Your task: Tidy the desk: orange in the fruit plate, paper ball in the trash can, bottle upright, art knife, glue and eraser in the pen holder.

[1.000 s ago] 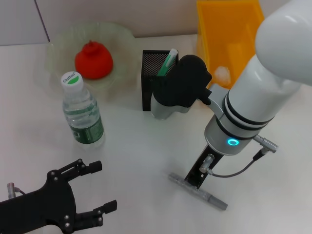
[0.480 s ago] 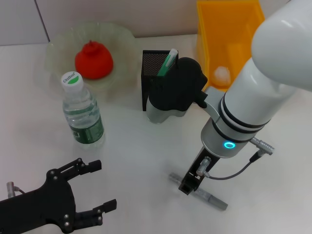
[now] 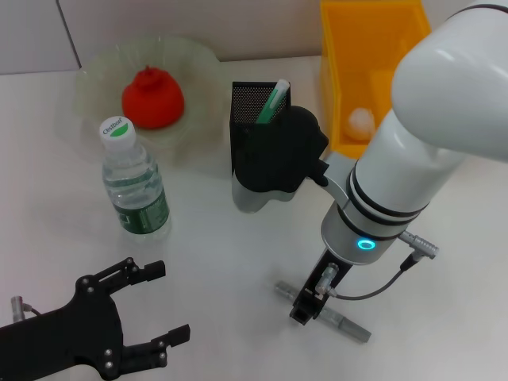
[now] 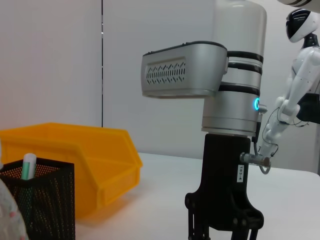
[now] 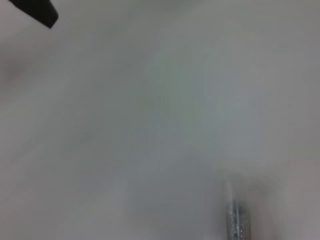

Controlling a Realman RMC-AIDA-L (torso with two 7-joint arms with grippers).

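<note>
Art knife [image 3: 323, 312] lies flat on the white worktop [image 3: 214, 262], near front, right of centre. Right tool [image 3: 305, 309] sits down directly on its middle; jaws part open. Pen holder [image 3: 252, 127] stands behind with a green pen. Left tool [image 3: 147, 309] rests front-left, fingers spread apart, empty.

A white table [image 3: 214, 262] is seen. A green glass plate [image 3: 198, 59] is set on it at the back left. A water bottle [image 3: 133, 186] is stood upright near the plate. A black mesh pen holder [image 3: 248, 107] is placed in the middle. A yellow bin [image 3: 349, 48] is kept at the back right. A grey art knife [image 3: 349, 325] is laid flat at the front.
</note>
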